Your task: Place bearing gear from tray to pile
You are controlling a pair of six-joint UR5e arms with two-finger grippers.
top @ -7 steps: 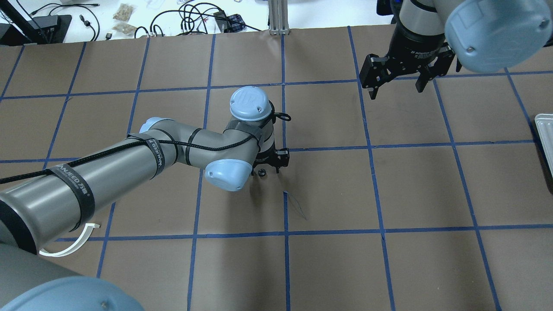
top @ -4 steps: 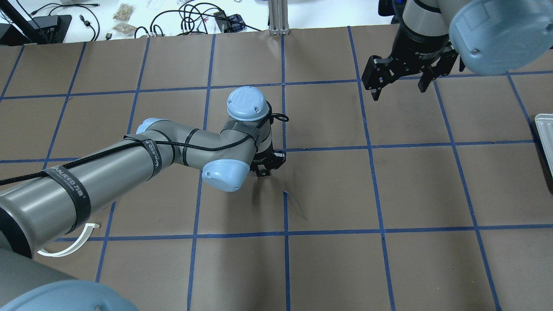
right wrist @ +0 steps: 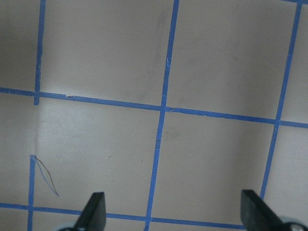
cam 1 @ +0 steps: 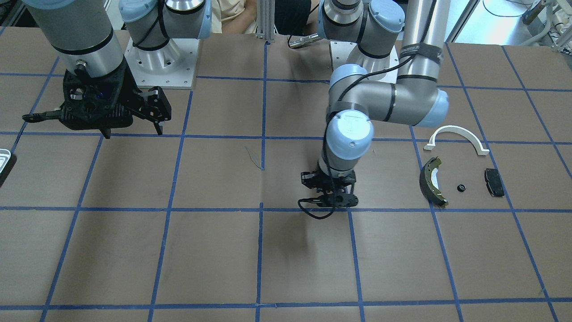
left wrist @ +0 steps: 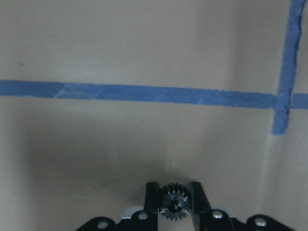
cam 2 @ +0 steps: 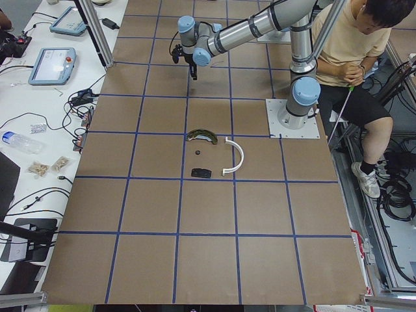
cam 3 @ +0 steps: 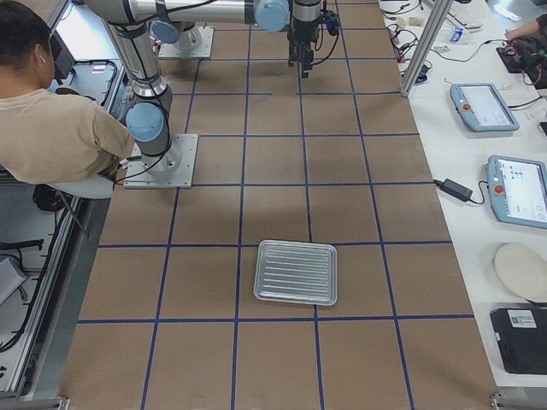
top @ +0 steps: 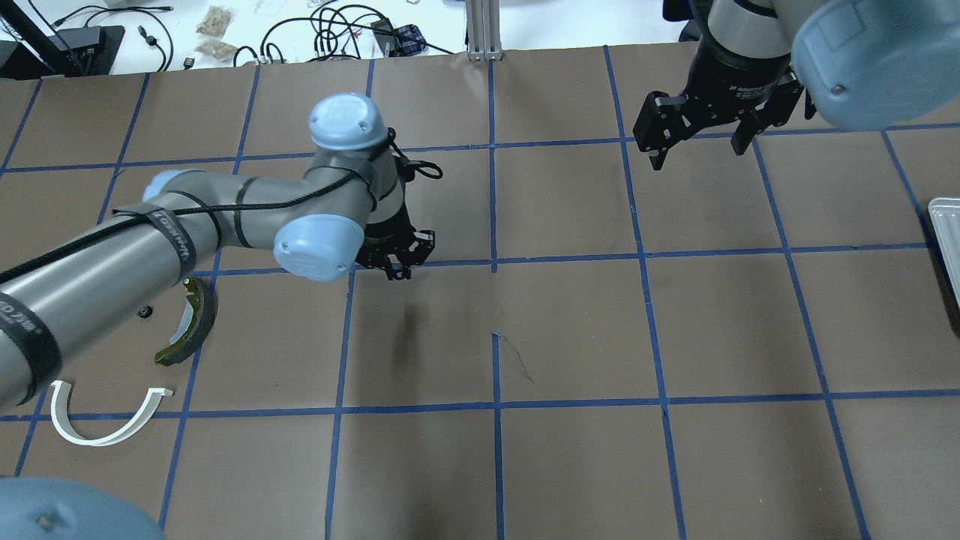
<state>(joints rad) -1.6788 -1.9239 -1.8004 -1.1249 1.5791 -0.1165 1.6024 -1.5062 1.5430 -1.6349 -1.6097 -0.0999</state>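
Note:
My left gripper is shut on a small toothed bearing gear, held between the fingertips a little above the brown table; it also shows in the front view. The pile lies to its left: a white arch, a dark brake shoe with an olive rim and a small black round part. In the front view a black pad lies beside them. My right gripper is open and empty at the far right. The silvery tray looks empty.
Only a sliver of the tray shows at the overhead view's right edge. A thin loose strand sits near the table's middle. Cables and clutter lie beyond the far edge. A person sits behind the robot bases.
My left gripper closed on the gear near the table's middle, then moved left with it. That uncovered the brake shoe and arch. My right gripper drifted slightly to the right.

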